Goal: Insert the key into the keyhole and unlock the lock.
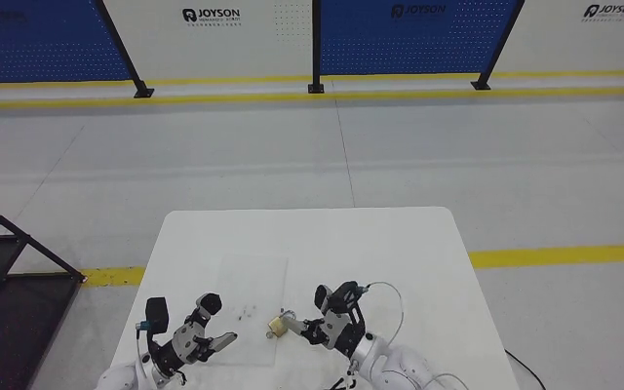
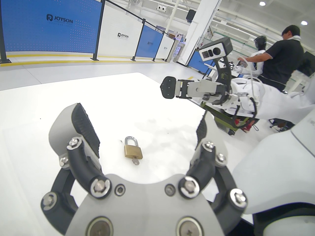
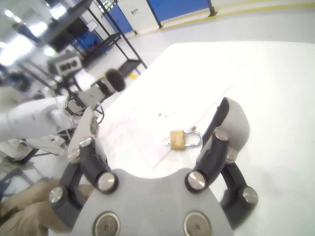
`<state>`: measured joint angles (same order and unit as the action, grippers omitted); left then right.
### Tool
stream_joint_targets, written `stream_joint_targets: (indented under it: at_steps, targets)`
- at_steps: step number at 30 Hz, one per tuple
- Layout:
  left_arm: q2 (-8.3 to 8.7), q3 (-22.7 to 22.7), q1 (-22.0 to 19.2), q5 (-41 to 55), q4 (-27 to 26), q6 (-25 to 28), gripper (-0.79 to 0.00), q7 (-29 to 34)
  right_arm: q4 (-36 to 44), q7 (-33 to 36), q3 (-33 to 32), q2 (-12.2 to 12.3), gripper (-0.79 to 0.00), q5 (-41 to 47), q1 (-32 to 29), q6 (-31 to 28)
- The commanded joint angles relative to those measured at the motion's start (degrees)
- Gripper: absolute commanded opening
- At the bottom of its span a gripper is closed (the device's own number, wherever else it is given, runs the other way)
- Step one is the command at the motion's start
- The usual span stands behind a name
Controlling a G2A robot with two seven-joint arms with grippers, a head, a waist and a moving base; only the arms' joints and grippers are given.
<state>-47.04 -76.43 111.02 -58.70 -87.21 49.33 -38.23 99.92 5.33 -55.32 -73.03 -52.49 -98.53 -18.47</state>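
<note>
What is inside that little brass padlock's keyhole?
A small silver key: its head sticks out of the padlock. The blade is hidden inside the brass body, so its depth cannot be seen.

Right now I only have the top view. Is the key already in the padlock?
Observer: Yes. In the left wrist view the key sticks out of the bottom of the brass padlock.
Operator: Shackle open?
Observer: It looks closed. In the right wrist view both legs of the shackle seem seated in the body.
Operator: Is either tool gripping?
Observer: No, the left tool and the right tool are both open and empty. The padlock lies free on the table.
</note>
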Motion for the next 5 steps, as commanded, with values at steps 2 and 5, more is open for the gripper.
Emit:
stream_joint_targets:
  at_steps: [2, 5]
  targets:
    - [0.00, 0.00, 0.00, 0.00, 0.00, 0.00, 0.000, 0.00, -0.11, 0.13, 0.06, -0.01, 0.000, -0.02, 0.09, 0.01]
    - [0.00, 0.00, 0.00, 0.00, 0.00, 0.00, 0.000, 0.00, -0.14, 0.17, 0.08, -0.02, 0.000, -0.05, 0.12, 0.01]
